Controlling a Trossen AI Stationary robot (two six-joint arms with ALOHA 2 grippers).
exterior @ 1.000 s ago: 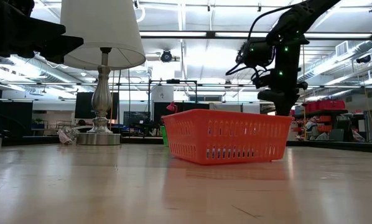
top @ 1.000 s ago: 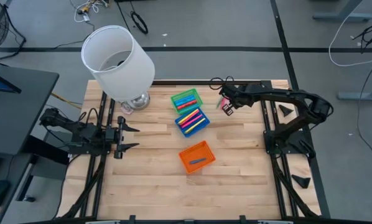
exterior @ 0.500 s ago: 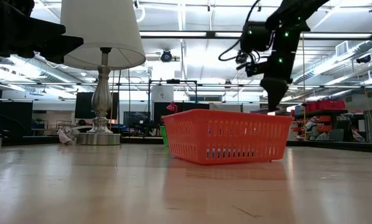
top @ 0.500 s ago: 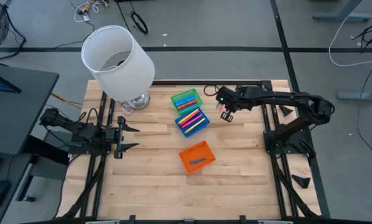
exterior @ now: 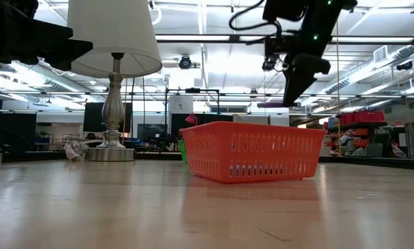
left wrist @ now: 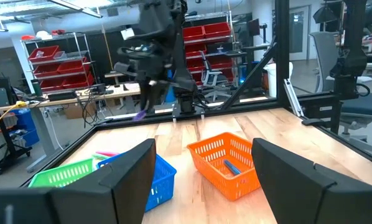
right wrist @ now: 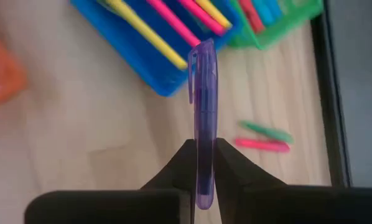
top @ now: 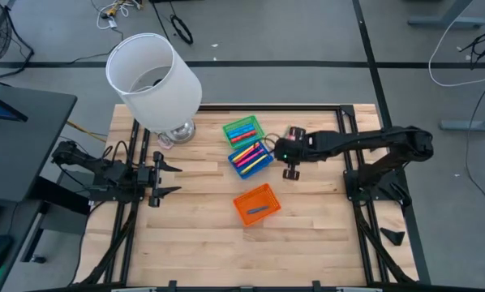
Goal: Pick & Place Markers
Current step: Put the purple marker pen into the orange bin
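The right claw (right wrist: 203,163) is clamped on a purple marker (right wrist: 202,118), which stands out past its 2 fingers (right wrist: 181,163). In the high view that claw (top: 290,163) hangs above the table (top: 194,235), just beside the blue tray (top: 263,166) of markers (yellow, pink and others), its arm reaching in low from the right side. The green tray (top: 253,123) sits behind the blue one; the orange tray (top: 244,212) holds 1 blue marker (top: 257,210). 2 loose markers (right wrist: 264,138) lie on the table. The left claw (top: 166,178) waits, fingers spread wide, at the left edge.
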